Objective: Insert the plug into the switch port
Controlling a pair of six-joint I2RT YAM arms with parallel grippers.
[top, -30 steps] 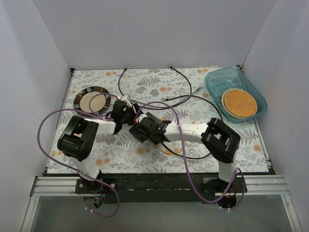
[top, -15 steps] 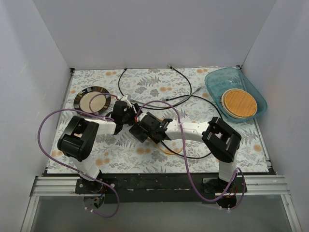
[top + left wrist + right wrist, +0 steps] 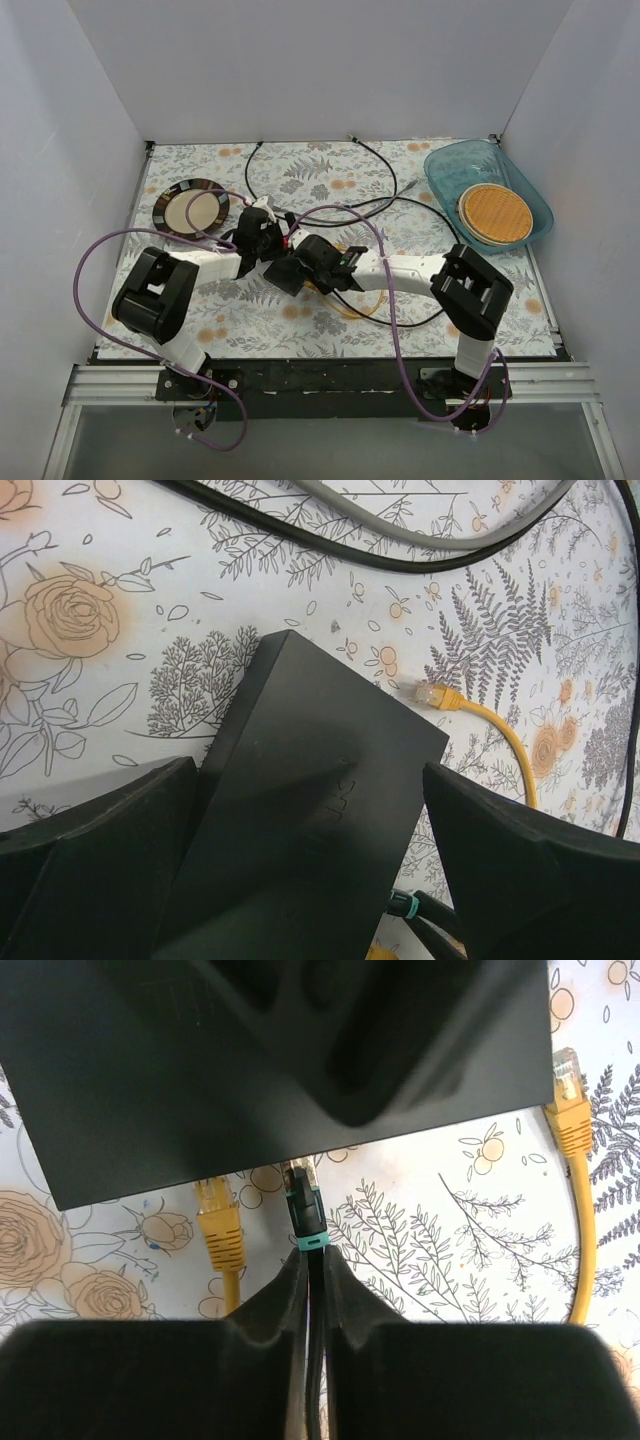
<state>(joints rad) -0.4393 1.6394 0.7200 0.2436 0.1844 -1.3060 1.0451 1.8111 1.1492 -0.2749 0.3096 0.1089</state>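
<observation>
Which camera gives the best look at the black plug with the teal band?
Right wrist: the plug shows clearly, its tip at the switch's edge. Left wrist catches only the teal band at the frame's bottom; from the top camera the arms hide it.

The left arm (image 3: 200,262) and right arm (image 3: 405,268) are white with bulky black joints, 1 purple cable (image 3: 77,290) looping along each. The left gripper (image 3: 308,775) has matte-black wedge fingers (image 3: 100,850).

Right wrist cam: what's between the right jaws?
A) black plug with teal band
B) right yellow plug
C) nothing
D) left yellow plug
A: the black plug with its teal band sits between the right gripper jaws, tip at the switch edge; the left yellow plug sits in the switch's edge and the right yellow plug lies loose.
</observation>
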